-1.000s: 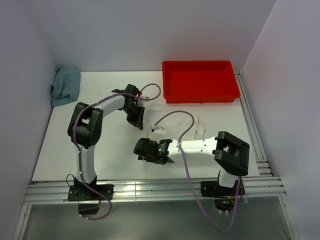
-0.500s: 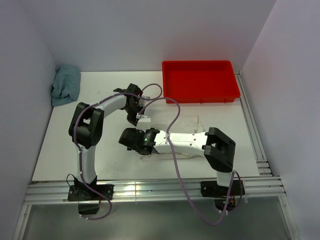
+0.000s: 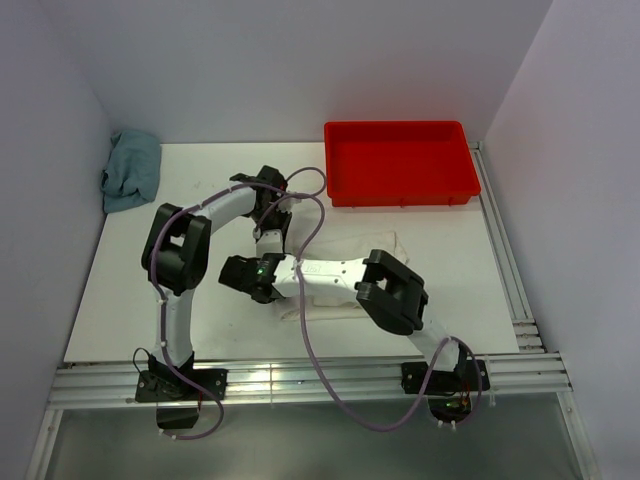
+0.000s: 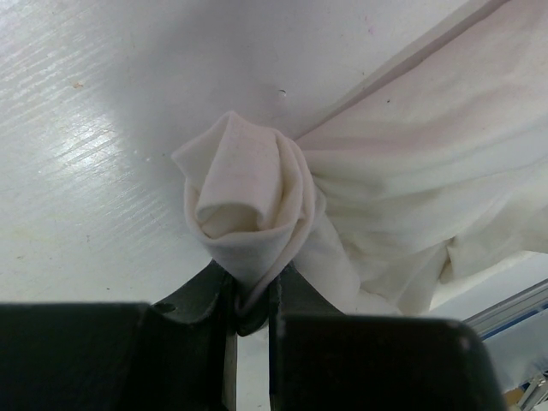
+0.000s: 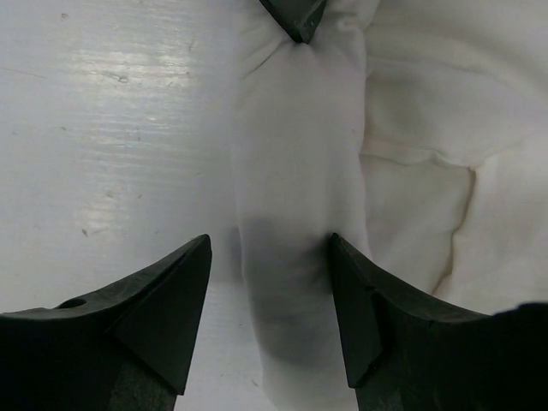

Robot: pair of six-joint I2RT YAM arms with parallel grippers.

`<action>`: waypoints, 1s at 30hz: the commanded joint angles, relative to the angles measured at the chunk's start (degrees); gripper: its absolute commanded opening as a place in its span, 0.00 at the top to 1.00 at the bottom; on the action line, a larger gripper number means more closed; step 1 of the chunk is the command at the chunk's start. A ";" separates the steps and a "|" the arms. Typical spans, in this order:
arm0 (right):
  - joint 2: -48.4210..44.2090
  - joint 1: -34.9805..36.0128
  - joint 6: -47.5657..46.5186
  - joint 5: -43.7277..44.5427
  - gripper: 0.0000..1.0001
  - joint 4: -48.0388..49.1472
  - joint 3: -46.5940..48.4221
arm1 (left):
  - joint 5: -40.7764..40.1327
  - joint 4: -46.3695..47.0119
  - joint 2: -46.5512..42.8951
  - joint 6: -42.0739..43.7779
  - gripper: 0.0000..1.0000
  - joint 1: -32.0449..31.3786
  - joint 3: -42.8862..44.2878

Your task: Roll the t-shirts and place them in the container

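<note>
A cream-white t-shirt (image 3: 396,248) lies on the white table, mostly under my right arm. Its left edge is rolled into a tube (image 5: 295,214). My left gripper (image 3: 272,226) is shut on the far end of that roll (image 4: 248,197), with cloth pinched between the fingers (image 4: 250,300). My right gripper (image 3: 234,272) is open and straddles the near end of the roll (image 5: 270,257), one finger on each side, not closed on it. The tip of the left gripper (image 5: 295,17) shows at the top of the right wrist view.
A red tray (image 3: 400,190) stands at the back right. A bunched teal-blue cloth (image 3: 130,170) lies in the back left corner against the wall. Walls close in left, right and back. Metal rails (image 3: 300,380) run along the near edge.
My right arm has swung left across the t-shirt, bringing its open gripper from the table's middle to the roll's near end. The left gripper has stayed almost in place, holding the roll.
</note>
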 commanded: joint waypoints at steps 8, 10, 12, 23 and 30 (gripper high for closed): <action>6.46 3.03 4.62 4.76 0.36 -16.24 8.93 | -7.86 -0.71 2.82 1.50 0.93 0.56 2.07; 7.34 3.38 4.88 4.59 0.36 -17.56 9.28 | -7.77 -0.80 2.82 1.50 0.92 0.56 2.16; 7.86 3.56 5.32 4.76 0.37 -19.23 9.63 | -7.68 -0.80 3.08 1.32 0.92 0.56 2.33; 2.69 4.00 5.68 0.55 0.47 -12.23 1.65 | -7.42 -0.45 3.26 0.62 0.88 0.73 2.51; -10.21 3.30 6.28 -7.10 0.57 12.26 -16.78 | -4.08 0.60 1.59 0.97 0.64 1.87 3.30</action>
